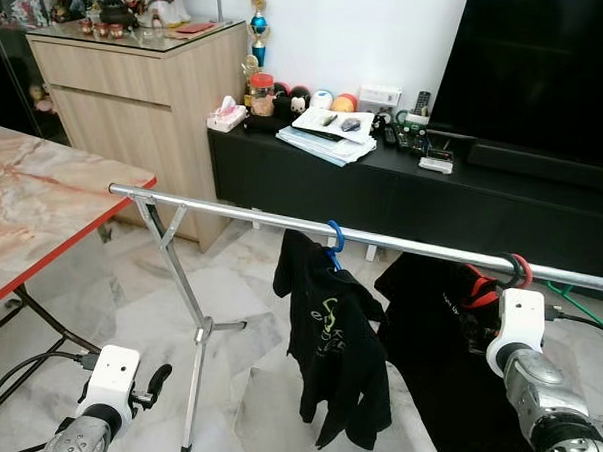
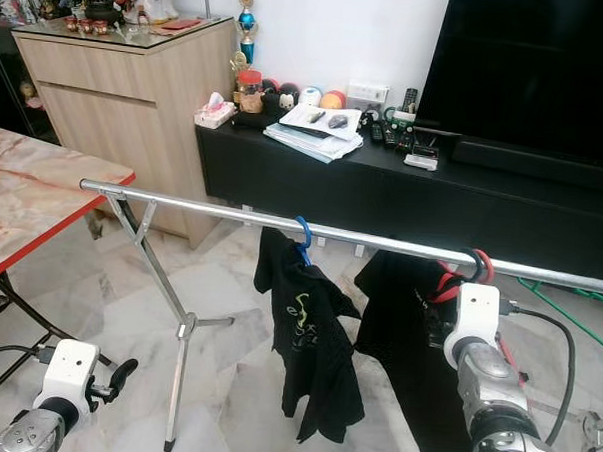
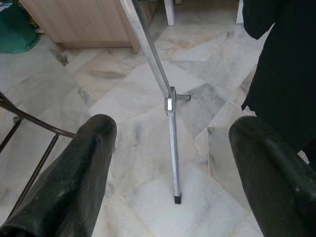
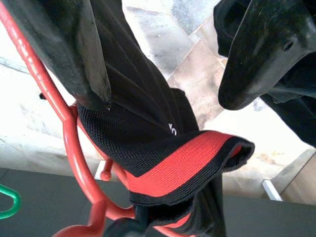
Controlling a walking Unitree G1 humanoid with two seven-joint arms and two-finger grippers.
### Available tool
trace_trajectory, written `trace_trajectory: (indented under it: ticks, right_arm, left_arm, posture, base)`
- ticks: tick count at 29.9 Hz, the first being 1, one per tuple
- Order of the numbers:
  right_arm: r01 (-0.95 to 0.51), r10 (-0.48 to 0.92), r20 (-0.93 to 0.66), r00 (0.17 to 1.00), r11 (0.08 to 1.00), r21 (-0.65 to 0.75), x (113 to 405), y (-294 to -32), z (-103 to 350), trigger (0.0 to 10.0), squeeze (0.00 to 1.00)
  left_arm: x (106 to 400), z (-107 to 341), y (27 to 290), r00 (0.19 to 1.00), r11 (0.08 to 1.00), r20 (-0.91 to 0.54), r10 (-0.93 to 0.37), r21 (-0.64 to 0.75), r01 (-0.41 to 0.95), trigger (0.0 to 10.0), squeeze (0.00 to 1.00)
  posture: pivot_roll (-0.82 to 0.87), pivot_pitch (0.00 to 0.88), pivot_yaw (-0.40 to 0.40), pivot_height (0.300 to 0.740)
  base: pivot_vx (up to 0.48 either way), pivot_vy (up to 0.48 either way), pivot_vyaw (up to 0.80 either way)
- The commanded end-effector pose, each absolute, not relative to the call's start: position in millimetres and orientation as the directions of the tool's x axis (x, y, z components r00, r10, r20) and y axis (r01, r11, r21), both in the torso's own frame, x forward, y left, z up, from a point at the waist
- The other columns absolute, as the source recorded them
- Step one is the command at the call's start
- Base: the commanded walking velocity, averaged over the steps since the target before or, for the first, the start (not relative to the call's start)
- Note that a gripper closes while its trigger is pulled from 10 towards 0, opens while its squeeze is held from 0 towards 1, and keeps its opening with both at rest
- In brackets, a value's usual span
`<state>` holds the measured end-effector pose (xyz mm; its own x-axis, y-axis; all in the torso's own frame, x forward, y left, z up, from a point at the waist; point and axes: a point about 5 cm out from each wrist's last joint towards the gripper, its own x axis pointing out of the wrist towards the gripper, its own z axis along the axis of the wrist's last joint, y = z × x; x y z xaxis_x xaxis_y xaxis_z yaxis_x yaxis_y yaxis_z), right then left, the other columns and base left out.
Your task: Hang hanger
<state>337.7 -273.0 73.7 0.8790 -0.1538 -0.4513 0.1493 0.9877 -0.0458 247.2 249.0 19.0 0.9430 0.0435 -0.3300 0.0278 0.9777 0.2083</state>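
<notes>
In a living room with a marble floor (image 1: 237,333), the red hanger (image 1: 489,284) with its black shirt (image 1: 427,332) hooks over the rail (image 1: 232,214) near its right end, so I should draw the right gripper (image 4: 163,59), fingers spread, straight back without snagging cloth, while the left gripper (image 3: 173,163) hangs low, also spread.

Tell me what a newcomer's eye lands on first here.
The silver rail running across the room, with two black garments hanging from it: one on a blue hanger, one on a red hanger. The right tool sits open at the red hanger; the left tool hangs open above the floor.
</notes>
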Motion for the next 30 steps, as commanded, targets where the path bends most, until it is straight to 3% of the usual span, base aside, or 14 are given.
trace_trajectory:
  ticks: [1,15,25,30]
  right_arm:
    - [0.115,-0.118,-0.413,0.903,0.993,-0.032,344.0,-265.2,80.7,10.0,0.00]
    - [0.176,-0.166,-0.271,0.948,0.984,0.014,350.8,-268.0,100.5,10.0,0.00]
    - [0.233,-0.218,-0.418,0.882,0.972,-0.017,342.5,-273.0,82.2,10.0,0.00]
    - [0.233,-0.223,-0.408,0.885,0.972,-0.026,340.2,-273.0,79.6,10.0,0.00]
  left_arm:
    - [247.2,19.6,251.1,0.941,0.974,-0.336,0.050,0.226,0.029,10.0,0.00]
    - [248.4,19.2,250.3,0.940,0.973,-0.339,0.048,0.227,0.032,10.0,0.00]
    - [248.2,18.8,251.3,0.938,0.971,-0.342,0.052,0.237,0.032,10.0,0.00]
    - [248.5,18.9,251.2,0.938,0.971,-0.342,0.051,0.238,0.034,10.0,0.00]
  posture:
    - [0.18,0.000,0.024,0.740]
    - [0.17,0.000,0.024,0.740]
    - [0.18,0.000,0.021,0.740]
    - [0.18,0.000,0.025,0.740]
  base:
    - [0.000,0.000,0.00]
    - [0.000,0.000,0.00]
    - [0.000,0.000,0.00]
    - [0.000,0.000,0.00]
